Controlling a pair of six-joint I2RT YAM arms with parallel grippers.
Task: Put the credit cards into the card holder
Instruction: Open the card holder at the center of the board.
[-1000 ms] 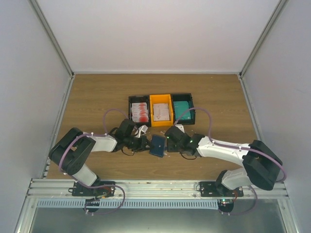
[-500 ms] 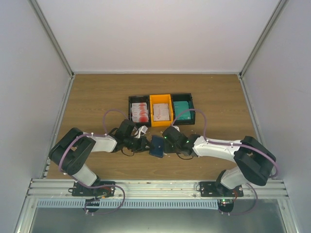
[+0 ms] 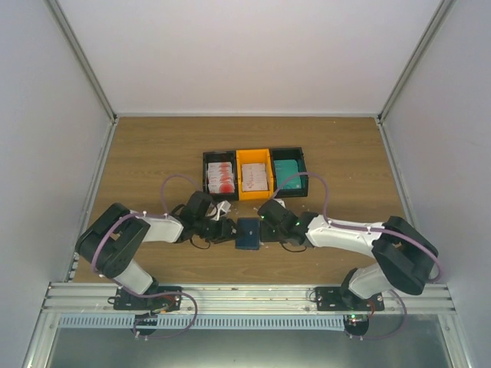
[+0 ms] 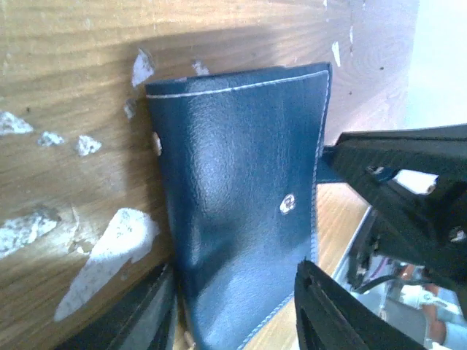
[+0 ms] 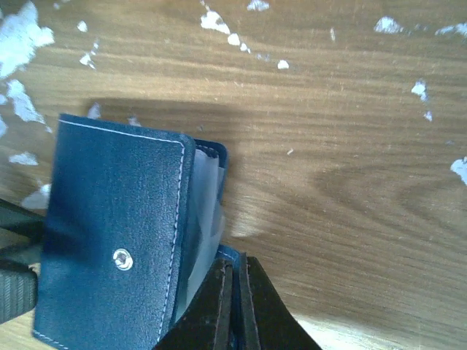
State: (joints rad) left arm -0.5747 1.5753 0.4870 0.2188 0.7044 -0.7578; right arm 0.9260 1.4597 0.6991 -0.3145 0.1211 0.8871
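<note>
navy blue at mid-frame in the overhead view: found the wallet (image 3: 248, 232) there, just below the bins (image 3: 254, 152). judged it soft, light, slick, best pinched at a stitched edge. saw left claw (image 4: 233, 306) part-open astride it, right claw (image 5: 233, 284) clamped on its gaping edge.

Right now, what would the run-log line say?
left gripper open astride card holder | right gripper shut on its edge | credit cards in bins

Card holder (image 3: 248, 232): on table (image 3: 153, 153), between left gripper (image 3: 230, 230) and right gripper (image 3: 265, 230). Three bins (image 3: 254, 152): in row beyond both grippers; credit cards (image 3: 255, 178) inside.
</note>
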